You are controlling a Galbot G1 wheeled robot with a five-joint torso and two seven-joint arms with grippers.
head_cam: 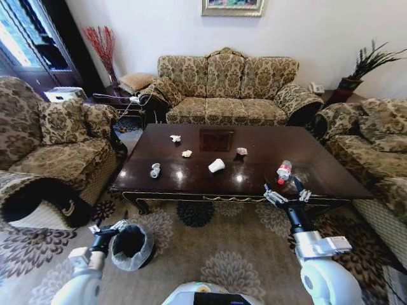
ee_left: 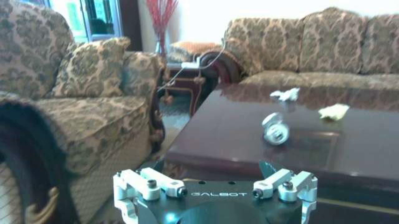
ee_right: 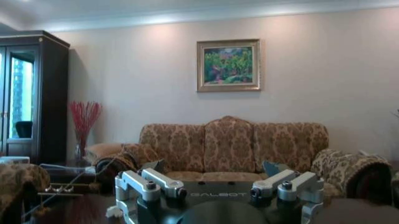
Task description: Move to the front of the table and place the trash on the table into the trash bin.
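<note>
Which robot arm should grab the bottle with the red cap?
Probably the right. The right gripper, open, sits at the table's front edge just before the bottle. The left gripper hangs low beside the trash bin, farther away.

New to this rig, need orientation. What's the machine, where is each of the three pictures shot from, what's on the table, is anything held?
It is a wheeled robot with two arms. The wide picture comes from its head camera, looking down at the table. The other two come from cameras on each wrist, so the metal jaws show at their lower edge.

On the table lie a white paper cup, a clear plastic bottle with a red cap, paper wads and a crinkled wrapper. The trash bin stands on the carpet.

The left gripper is beside the bin, the right gripper at the table's front edge. Both are open and hold nothing.
</note>
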